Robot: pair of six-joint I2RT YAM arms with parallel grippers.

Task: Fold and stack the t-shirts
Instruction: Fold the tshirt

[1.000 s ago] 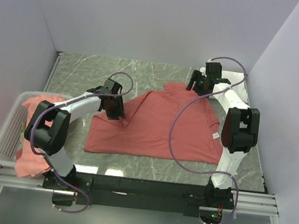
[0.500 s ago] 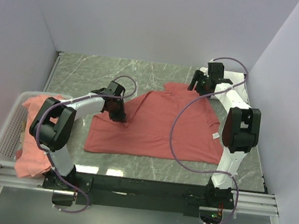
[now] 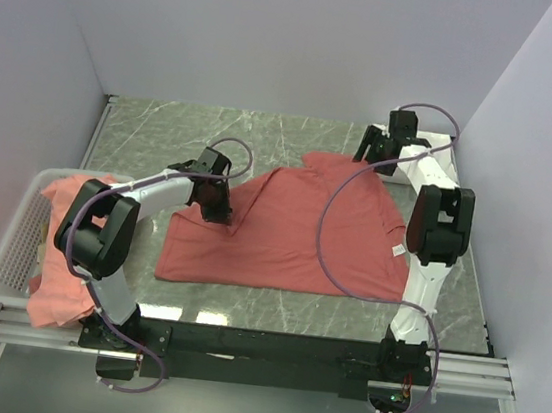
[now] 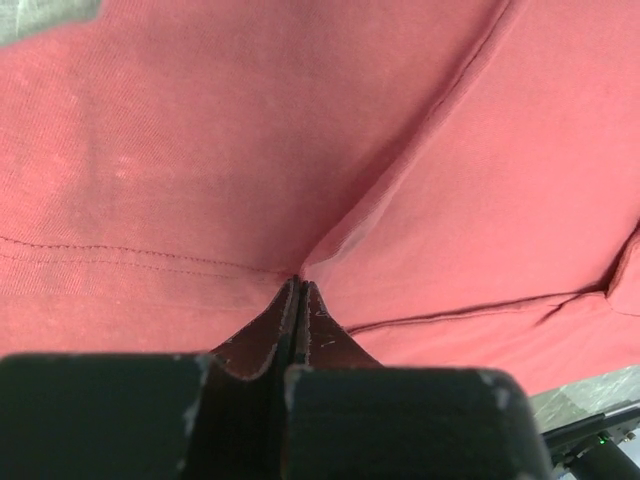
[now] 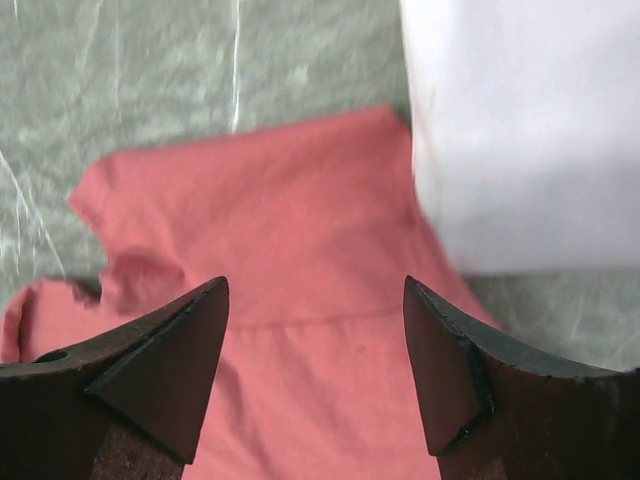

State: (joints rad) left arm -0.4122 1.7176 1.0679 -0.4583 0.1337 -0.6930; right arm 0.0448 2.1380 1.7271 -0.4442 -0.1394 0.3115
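A coral-red t-shirt [image 3: 293,234] lies spread over the middle of the table. My left gripper [image 3: 217,207] is down at its bottom hem. In the left wrist view its jaws [image 4: 297,284] are shut, with a small ridge of the red fabric [image 4: 420,150] pinched at their tips. My right gripper [image 3: 368,153] hovers open over the shirt's far right sleeve [image 5: 280,230], nothing between its fingers [image 5: 315,290]. A white surface [image 5: 520,130] lies just right of that sleeve. More coral t-shirts [image 3: 74,192] are heaped in the basket at the left.
The white mesh basket [image 3: 10,255] stands at the table's left near corner, with red cloth [image 3: 52,305] hanging over its front. Grey walls close in the back and both sides. The marble tabletop [image 3: 164,132] shows at the back left.
My left gripper has closed on the shirt's fabric near the bottom hem. The right arm has shifted slightly toward the back, its gripper still open.
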